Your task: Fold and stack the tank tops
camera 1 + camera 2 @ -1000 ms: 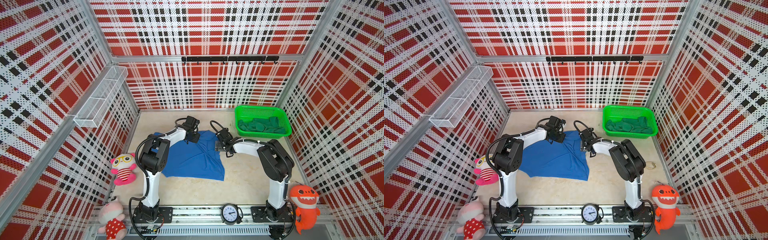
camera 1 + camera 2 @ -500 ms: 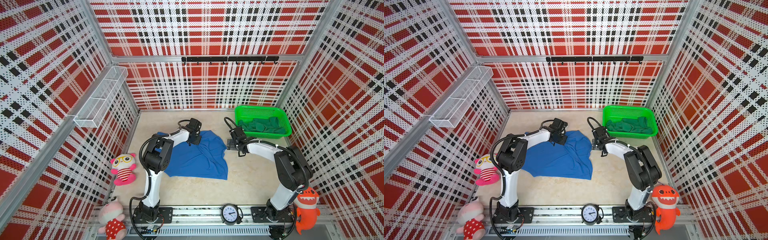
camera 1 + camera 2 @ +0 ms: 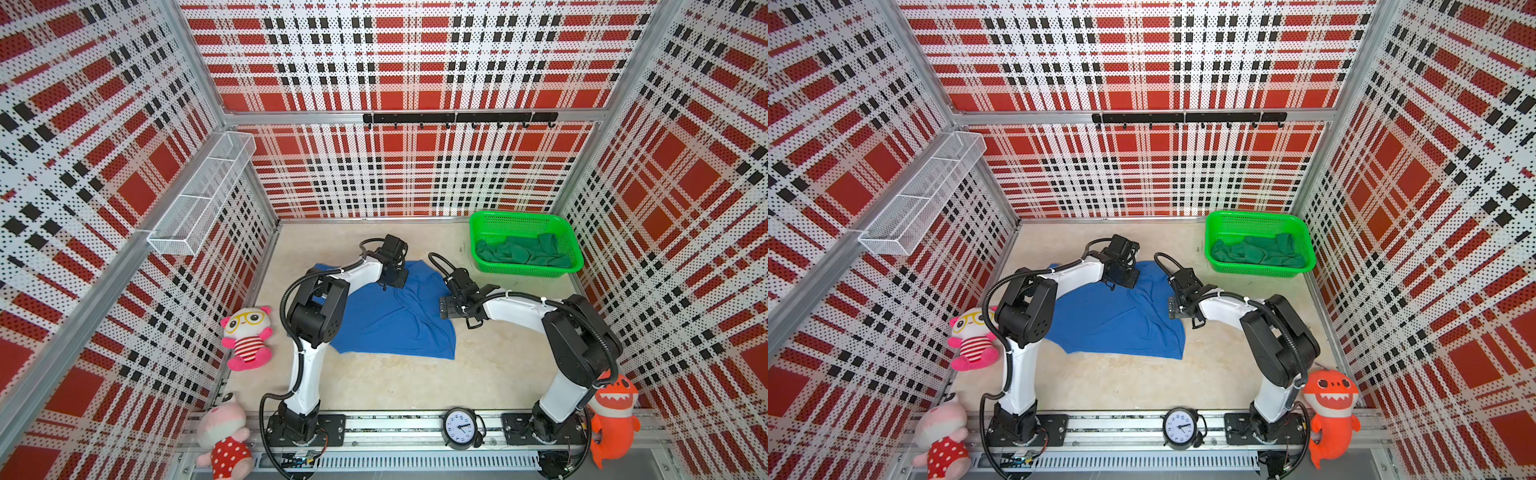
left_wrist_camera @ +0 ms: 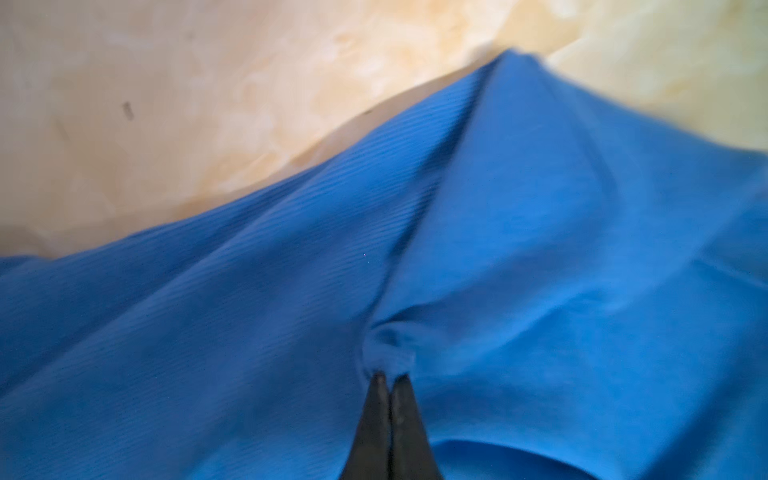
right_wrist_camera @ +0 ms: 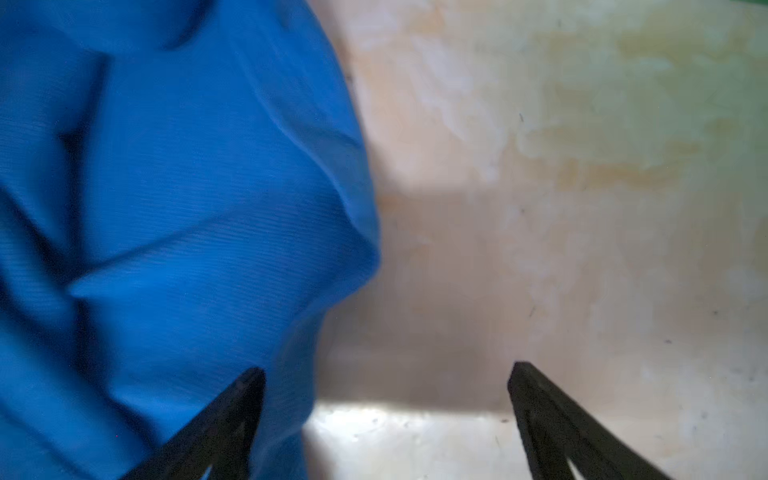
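Over the last second the right arm (image 3: 515, 307) has swung its elbow out toward 3 o'clock. The right gripper (image 3: 451, 305), which was against the upper right edge of the blue tank top (image 3: 395, 324), now straddles the top's right edge. The left gripper (image 3: 395, 280) has slid a little inward over the cloth.

The left arm (image 3: 365, 270) rises from the rail at 7 o'clock, elbow high over the top's 9 o'clock side. Its forearm reaches toward 1 o'clock and the wrist is bent down. In the left wrist view its jaws are clenched on a small bunched pinch of blue fabric, and ridges run away from the pinch.

The right arm stands at 5 o'clock, forearm stretched low toward 10 o'clock. In the right wrist view its jaws are spread wide and hold nothing, one fingertip (image 5: 249, 386) over the cloth's edge and the other over bare tabletop (image 5: 582, 208).

The blue top lies rumpled at the table's centre. The dark green tank top (image 3: 523, 253) lies crumpled in the green mesh basket (image 3: 519, 215) at 2 o'clock.
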`<state>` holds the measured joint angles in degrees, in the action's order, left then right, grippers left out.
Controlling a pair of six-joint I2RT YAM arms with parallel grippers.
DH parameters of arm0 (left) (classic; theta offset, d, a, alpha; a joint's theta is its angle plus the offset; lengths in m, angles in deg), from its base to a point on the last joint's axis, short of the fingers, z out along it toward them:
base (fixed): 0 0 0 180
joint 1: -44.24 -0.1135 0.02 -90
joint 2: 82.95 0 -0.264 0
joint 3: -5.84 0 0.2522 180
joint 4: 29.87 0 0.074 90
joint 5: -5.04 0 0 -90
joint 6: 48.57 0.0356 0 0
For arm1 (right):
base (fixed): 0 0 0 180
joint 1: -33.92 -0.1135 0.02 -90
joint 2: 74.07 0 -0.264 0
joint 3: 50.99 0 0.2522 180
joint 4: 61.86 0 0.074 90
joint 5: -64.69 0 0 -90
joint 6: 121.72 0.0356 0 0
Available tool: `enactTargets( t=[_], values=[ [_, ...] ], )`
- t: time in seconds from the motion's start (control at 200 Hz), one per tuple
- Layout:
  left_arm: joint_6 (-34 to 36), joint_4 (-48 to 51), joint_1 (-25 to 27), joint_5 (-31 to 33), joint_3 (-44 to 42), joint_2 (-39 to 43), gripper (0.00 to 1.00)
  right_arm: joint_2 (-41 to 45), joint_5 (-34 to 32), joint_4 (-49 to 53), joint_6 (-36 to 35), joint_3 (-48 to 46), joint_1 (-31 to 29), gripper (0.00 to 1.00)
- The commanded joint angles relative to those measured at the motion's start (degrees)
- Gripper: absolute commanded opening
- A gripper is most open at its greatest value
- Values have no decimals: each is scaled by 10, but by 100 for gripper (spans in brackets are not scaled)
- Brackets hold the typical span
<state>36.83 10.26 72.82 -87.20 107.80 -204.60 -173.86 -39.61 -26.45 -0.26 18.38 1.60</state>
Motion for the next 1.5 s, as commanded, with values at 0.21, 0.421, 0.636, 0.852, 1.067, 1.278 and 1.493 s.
enactTargets(
  t=[0.21, 0.421, 0.636, 0.852, 1.067, 1.278, 1.493],
  values=[
    [-67, -57, 52, -85, 59, 57, 0, 69, -33, 11, 6, -43, 105, 94],
    [-114, -122, 86, -144, 96, 39, 0, 96, 14, -9, -22, -48, 143, 93],
    [-145, -168, 99, -154, 111, 12, 50, 109, 127, -55, -23, -52, 144, 92],
    [-194, -176, 57, -47, -58, 127, 71, 108, 152, -64, -28, -64, 144, 93],
    [-272, -193, 97, 27, -276, 235, 62, 88, 142, -44, -35, -61, 141, 90],
    [-289, -173, 122, 44, -347, 221, 61, 45, 130, -50, -34, -28, 110, 89],
    [-281, -147, 110, 9, -411, 228, 60, -1, 110, -39, -18, -9, 82, 88]
  ],
)
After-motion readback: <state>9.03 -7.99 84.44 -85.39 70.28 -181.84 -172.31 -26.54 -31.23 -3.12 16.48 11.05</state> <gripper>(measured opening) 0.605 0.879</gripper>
